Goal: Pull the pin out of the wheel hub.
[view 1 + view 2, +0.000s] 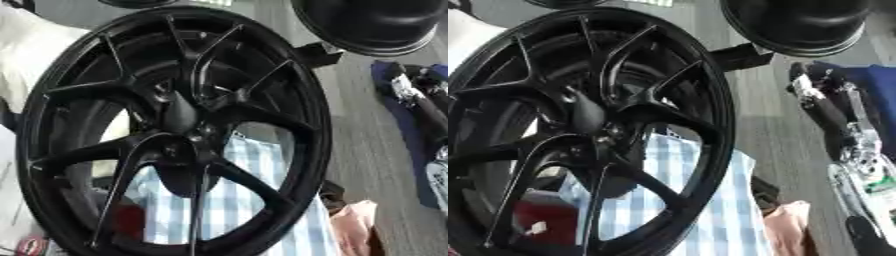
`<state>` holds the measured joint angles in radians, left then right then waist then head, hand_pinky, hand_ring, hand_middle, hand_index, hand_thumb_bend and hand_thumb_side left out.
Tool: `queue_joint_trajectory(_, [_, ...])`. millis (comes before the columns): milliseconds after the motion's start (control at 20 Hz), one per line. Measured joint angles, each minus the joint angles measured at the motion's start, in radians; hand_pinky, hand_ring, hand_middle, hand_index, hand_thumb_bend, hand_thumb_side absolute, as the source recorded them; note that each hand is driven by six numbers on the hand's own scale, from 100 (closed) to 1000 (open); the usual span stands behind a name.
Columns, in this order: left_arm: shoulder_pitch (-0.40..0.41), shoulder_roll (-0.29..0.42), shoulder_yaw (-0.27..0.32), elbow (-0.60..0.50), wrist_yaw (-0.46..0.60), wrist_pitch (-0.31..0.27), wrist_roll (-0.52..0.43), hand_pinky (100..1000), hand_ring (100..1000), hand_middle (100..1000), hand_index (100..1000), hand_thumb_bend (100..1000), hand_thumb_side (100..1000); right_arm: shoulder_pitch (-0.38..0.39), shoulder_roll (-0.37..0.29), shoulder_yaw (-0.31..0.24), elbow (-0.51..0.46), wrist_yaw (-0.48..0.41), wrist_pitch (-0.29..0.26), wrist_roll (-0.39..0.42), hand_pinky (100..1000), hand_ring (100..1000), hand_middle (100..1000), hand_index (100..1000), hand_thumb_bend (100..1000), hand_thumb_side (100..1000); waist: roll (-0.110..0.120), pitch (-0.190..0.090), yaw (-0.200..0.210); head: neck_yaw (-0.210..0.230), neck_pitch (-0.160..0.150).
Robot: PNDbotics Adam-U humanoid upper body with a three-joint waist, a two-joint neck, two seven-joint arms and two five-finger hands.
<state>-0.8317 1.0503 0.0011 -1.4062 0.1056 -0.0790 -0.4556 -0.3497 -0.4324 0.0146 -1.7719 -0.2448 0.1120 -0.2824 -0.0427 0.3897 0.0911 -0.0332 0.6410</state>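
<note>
Grey floor fills the backdrop of your left eye view, and across it stands the big black wheel [175, 135], tilted, spokes fanning out from the hub [185, 117] at its centre. Through the spokes you see a blue-and-white checked cloth [236, 200] and something red [129, 220] low down. Another dark round shape [372, 25] sits at the top right. Now the pin: a dark tapered piece stands up out of the hub, and that could be it, but black on black you cannot be sure. At the right edge a black and silver arm [418, 100] comes in over a blue patch; your right hand's fingers show here. Switch to the right eye view: same wheel, shifted left, and the arm [833, 115] is plainer, running down the right side to a black rounded end [866, 235] at the lower corner. That is your right hand, its fingers show, and it holds nothing you can see. Your left hand shows in neither view. So you are at the start, the reach not yet made. Next, bring a hand to the hub, pinch the pin, and draw it straight out along its axis.
</note>
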Motion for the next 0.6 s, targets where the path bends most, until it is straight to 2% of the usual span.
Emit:
queue_joint_trajectory(150, [0.150, 0.051, 0.082, 0.009, 0.008, 0.005, 0.080, 649, 506, 375, 507, 100, 279, 0.008, -0.004, -0.017, -0.006, 0.000, -0.003, -0.017, 796, 649, 624, 668, 255, 435, -0.014, -0.004, 0.012, -0.010, 0.000])
queue_joint_trajectory(300, [0.253, 0.058, 0.131, 0.036, 0.002, 0.017, 0.145, 650, 505, 375, 508, 100, 298, 0.009, -0.004, -0.028, -0.007, 0.000, -0.005, -0.028, 796, 649, 624, 668, 255, 435, -0.028, -0.007, 0.015, -0.013, 0.000])
queue_joint_trajectory(350, [0.277, 0.058, 0.140, 0.046, -0.001, 0.021, 0.161, 656, 515, 400, 535, 100, 338, 0.009, -0.003, -0.028, -0.007, 0.000, -0.005, -0.030, 795, 649, 624, 668, 254, 434, -0.032, -0.008, 0.016, -0.013, -0.001])
queue_joint_trajectory(400, [0.298, 0.057, 0.146, 0.055, -0.003, 0.023, 0.173, 658, 517, 404, 539, 100, 340, 0.008, -0.003, -0.029, -0.009, 0.000, -0.006, -0.031, 795, 649, 624, 668, 254, 434, -0.035, -0.008, 0.017, -0.013, -0.001])
queue_joint_trajectory(450, [0.319, 0.055, 0.150, 0.061, -0.007, 0.026, 0.180, 676, 540, 449, 589, 100, 366, 0.008, -0.003, -0.030, -0.011, 0.000, -0.006, -0.032, 795, 649, 624, 668, 254, 435, -0.039, -0.008, 0.019, -0.013, -0.001])
queue_joint_trajectory(550, [0.360, 0.038, 0.153, 0.065, -0.018, 0.029, 0.188, 755, 621, 540, 693, 100, 495, 0.007, 0.001, -0.032, -0.013, -0.001, -0.007, -0.035, 795, 649, 624, 668, 253, 436, -0.045, -0.008, 0.020, -0.013, -0.005])
queue_joint_trajectory(600, [0.378, 0.027, 0.153, 0.065, -0.028, 0.032, 0.189, 755, 621, 540, 693, 100, 495, 0.007, 0.005, -0.033, -0.014, -0.001, -0.006, -0.035, 795, 649, 624, 668, 253, 436, -0.048, -0.008, 0.020, -0.013, -0.008])
